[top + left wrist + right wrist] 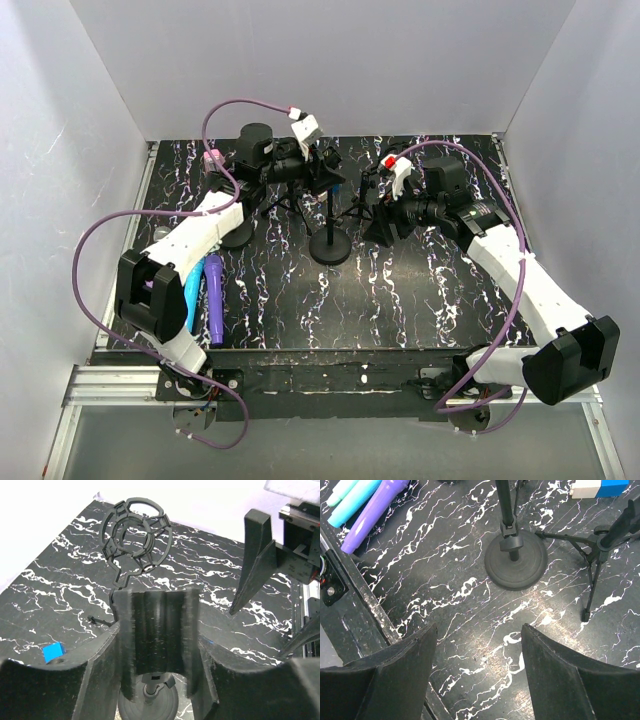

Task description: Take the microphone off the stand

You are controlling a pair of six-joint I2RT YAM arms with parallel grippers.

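Note:
A black stand with a round base (330,247) stands mid-table. My left gripper (322,172) is at its top. In the left wrist view the left gripper (157,650) has its jaws against both sides of a black ribbed piece (157,635) directly above the stand's pole and base (150,702). I cannot tell whether that piece is a microphone or the stand's clip. My right gripper (383,215) is open and empty just right of the stand, above the table. In its own view the right gripper (477,640) faces the stand base (516,565).
A purple microphone (213,297) and a blue one (190,297) lie at the front left. A tripod stand (592,555) is beside the round base. Another tripod carries a ring-shaped shock mount (137,532). A small blue block (52,652) lies on the table.

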